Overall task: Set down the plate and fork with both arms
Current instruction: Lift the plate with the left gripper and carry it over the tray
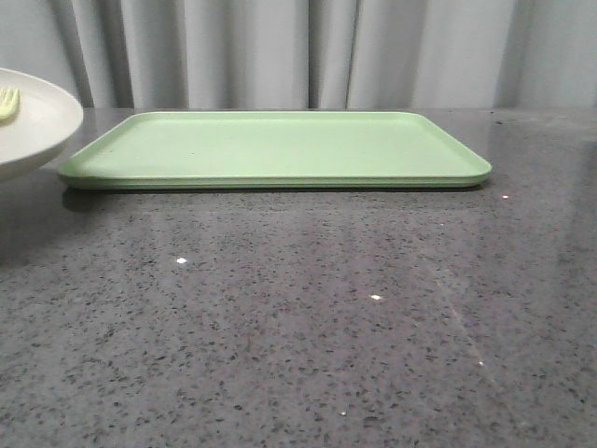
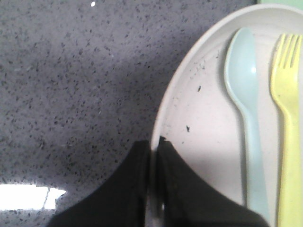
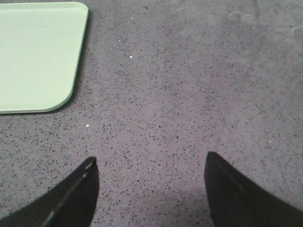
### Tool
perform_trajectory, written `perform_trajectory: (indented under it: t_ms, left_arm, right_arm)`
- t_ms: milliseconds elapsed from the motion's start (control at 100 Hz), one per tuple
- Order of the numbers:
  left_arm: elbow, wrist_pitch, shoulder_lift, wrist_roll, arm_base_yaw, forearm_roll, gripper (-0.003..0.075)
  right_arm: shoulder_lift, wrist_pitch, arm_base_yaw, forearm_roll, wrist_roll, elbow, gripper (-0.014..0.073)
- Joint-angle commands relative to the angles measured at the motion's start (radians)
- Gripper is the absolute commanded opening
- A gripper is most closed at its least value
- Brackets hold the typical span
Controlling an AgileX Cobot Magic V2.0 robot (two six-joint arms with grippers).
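Note:
The cream-white plate (image 1: 33, 131) shows at the left edge of the front view, raised above the table beside the green tray. In the left wrist view my left gripper (image 2: 154, 142) is shut on the rim of the plate (image 2: 203, 118), one finger outside and one inside. The yellow fork (image 2: 288, 118) lies in the plate; its tines also show in the front view (image 1: 8, 101). My right gripper (image 3: 149, 163) is open and empty over bare table, off the tray's corner. Neither gripper shows in the front view.
A pale blue spoon (image 2: 244, 104) lies in the plate beside the fork. The large light green tray (image 1: 280, 149) lies flat at the back middle of the dark speckled table (image 1: 326, 317); its corner shows in the right wrist view (image 3: 38, 56). Grey curtains hang behind.

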Motion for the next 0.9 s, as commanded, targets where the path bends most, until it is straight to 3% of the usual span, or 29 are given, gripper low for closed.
perform_trajectory:
  t_ms: [0,550,890]
  left_arm:
    - [-0.062,-0.024,-0.023,0.002,-0.040,-0.065,-0.0021]
    - [-0.359,-0.199,0.241,-0.086,-0.392,-0.219,-0.0021]
    - [-0.573,-0.209,0.459,-0.198,-0.529,-0.215,-0.0021]
  right_arm:
    - [0.012,-0.078,-0.004,-0.005,-0.004,-0.037,0.0489]
    - [0.012,-0.078,-0.004,0.002,-0.004,-0.037,0.0489]
    - [0.012,-0.078,-0.004,0.014,-0.004,-0.037,0.0489]
